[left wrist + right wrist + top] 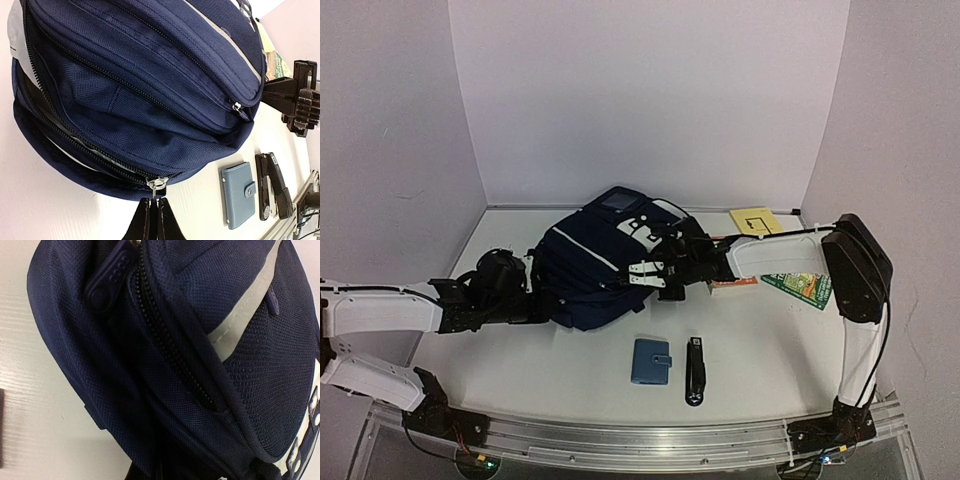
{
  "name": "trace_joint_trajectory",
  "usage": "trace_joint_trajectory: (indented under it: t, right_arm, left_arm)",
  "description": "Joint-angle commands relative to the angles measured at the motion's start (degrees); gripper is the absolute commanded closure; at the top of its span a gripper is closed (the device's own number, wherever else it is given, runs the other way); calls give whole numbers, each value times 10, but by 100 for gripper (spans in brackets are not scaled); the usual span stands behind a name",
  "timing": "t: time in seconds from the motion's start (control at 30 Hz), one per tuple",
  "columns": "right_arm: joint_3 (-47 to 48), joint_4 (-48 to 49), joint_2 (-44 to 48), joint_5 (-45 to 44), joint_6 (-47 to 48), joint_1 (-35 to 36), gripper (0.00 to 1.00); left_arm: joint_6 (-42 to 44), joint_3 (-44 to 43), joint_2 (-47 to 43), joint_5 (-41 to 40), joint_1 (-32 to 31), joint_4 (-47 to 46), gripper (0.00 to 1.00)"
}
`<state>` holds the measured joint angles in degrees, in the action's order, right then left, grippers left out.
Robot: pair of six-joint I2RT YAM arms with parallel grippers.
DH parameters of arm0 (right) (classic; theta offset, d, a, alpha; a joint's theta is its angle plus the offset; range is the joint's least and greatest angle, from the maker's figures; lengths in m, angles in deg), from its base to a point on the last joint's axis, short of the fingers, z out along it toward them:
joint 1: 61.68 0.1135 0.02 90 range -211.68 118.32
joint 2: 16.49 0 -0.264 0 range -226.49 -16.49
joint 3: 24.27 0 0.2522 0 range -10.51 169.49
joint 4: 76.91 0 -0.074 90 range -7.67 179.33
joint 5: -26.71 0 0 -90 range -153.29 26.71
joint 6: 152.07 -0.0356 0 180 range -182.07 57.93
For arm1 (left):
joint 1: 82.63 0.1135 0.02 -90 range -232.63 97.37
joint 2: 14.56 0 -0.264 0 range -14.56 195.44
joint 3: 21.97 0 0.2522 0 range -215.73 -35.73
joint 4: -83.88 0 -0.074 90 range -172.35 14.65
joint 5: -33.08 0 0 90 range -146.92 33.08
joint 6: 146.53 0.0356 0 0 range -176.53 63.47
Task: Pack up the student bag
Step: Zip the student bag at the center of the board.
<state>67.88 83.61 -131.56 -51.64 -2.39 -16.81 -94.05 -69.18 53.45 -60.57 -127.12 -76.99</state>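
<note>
The white table [770, 350] stands inside plain white walls [650, 90], with a metal rail [650, 442] along its near edge. The bag [590, 270], dark navy with pale stripes, lies on its side at the middle of the table, between the two arms. The left gripper [152, 204] reaches it from the left. Its fingers are pressed together, and the zip pull [156, 183] of the lower, partly open zip is pinched at their tips. The right gripper [665, 273] is closed tight against the bag's right side. Navy cloth fills the right wrist view and its own fingers are only a dark scrap at the bottom edge, so I cannot tell whether it has any cloth between them. The right forearm covers part of a flat book [732, 286], and a green packet [802, 288] is cut off by the arm's elbow. A yellow pad [755, 220] lies at the back right. In front of the bag and apart from it, a blue wallet [651, 361] and a black stapler [695, 370] lie side by side.
</note>
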Motion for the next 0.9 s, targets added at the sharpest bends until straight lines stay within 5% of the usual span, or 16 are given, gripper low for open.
trace_joint_trajectory:
  t: [0.0, 0.13, 0.27, 0.47, 0.87]
  right_arm:
    - [17, -3, 6, -69, 13, -23, 90]
    - [34, -24, 24, -53, 6, -1, 57]
    - [57, -98, 43, -42, -33, 36, 41]
    - [103, -180, 29, -39, -68, 75, 36]
    - [213, -127, -82, -50, 51, 9, 39]
  left_arm:
    - [5, 16, -3, 36, 7, -63, 100]
    - [6, -2, 44, 122, 7, -131, 100]
    - [-2, -13, 72, 154, 6, -171, 100]
    - [-17, -3, 69, 176, 3, -219, 100]
    - [-33, 19, 60, 167, -21, -229, 100]
